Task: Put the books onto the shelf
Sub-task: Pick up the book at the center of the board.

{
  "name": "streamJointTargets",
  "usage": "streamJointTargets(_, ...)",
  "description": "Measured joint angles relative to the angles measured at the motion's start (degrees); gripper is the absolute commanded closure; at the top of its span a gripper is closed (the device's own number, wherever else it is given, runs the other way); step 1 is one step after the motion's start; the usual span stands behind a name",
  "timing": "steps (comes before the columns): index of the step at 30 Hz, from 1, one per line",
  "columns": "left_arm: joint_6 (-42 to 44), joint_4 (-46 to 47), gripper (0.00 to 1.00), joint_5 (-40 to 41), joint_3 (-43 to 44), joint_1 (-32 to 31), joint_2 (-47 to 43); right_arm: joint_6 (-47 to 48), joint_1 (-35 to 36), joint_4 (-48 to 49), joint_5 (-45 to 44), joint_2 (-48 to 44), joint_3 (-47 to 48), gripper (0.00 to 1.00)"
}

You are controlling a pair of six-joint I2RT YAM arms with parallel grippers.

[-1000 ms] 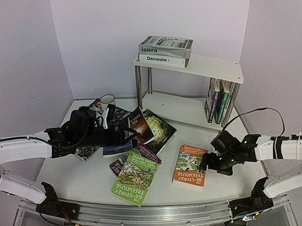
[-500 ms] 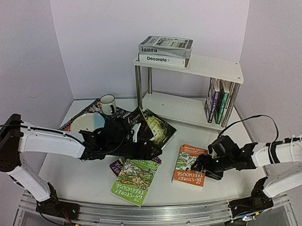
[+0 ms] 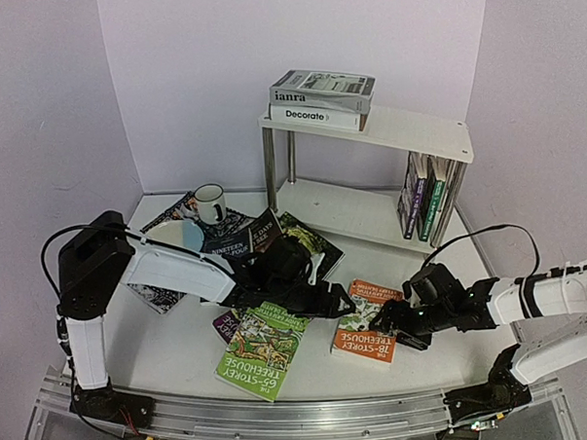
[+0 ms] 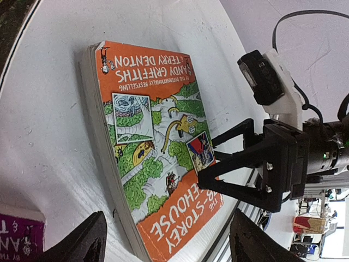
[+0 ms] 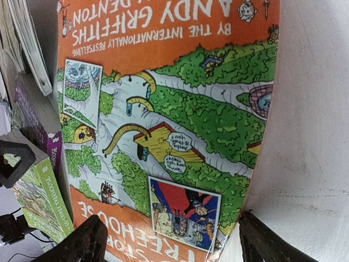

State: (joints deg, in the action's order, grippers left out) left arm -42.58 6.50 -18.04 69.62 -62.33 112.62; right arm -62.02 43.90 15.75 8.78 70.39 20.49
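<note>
Both end effectors flank one orange book (image 3: 367, 332), coming at it from opposite sides. The right end effector (image 5: 174, 248) sits low at the book's right edge with its jaws wide apart. The cover fills the view between them and nothing is gripped. The left end effector (image 4: 169, 245) faces it from the book's left edge, also wide and empty, with its arm stretched across the table (image 3: 181, 313) over the other loose books.

The orange book lies flat and cover up on the table, in front of the shelf (image 3: 407, 132) and well apart from it. Lying flat and thin, it offers little to pinch from above. That is probably why the right jaws come in level with the table, edge-on, to work one finger under the pages. The left end effector opposite likely serves as a stop, so the book cannot skid away when nudged.

A green book (image 3: 260, 348) lies just to the left, overlapping a purple book (image 3: 223, 325). Dark novels (image 3: 275, 235) lie fanned behind them.

On the shelf's lower board a few standing books (image 3: 424, 195) lean at the right end, kept upright by the chrome legs. The bare board left of them looks like the natural place for the orange one. Most of the books are not yet shelved.
</note>
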Motion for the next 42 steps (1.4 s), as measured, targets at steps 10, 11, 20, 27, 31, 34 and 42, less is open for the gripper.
streamJointTargets(10, -1.5, 0.2, 0.23, -1.9, 4.1, 0.0, 5.8, 0.0, 0.0, 0.0, 0.0, 0.0, 0.0, 0.15)
streamJointTargets(11, -1.6, 0.2, 0.23, -1.9, 4.3, 0.0, 6.0, 0.0, 0.0, 0.0, 0.0, 0.0, 0.0, 0.15)
streamJointTargets(20, -4.2, 0.5, 0.46, -5.5, 8.1, 0.3, 10.6, -0.2, -0.2, -0.9, -0.4, 0.1, 0.0, 0.35)
streamJointTargets(27, -4.8, 0.0, 0.69, -6.2, 9.4, 1.1, 12.2, -1.2, -0.3, -2.0, -0.9, -3.0, -2.3, 0.61)
streamJointTargets(31, -4.8, -0.4, 0.83, -6.3, 9.6, 1.1, 12.2, -1.8, -0.3, -3.8, -1.2, -6.4, -3.0, 0.71)
streamJointTargets(34, -5.0, -0.6, 0.86, -6.4, 9.7, 1.1, 12.2, -1.7, -0.3, -4.2, -1.1, -8.7, -3.0, 0.72)
streamJointTargets(42, -5.2, -0.7, 0.97, -6.9, 9.8, 1.3, 11.5, -1.1, -0.3, -5.1, 0.1, -11.4, -2.8, 0.69)
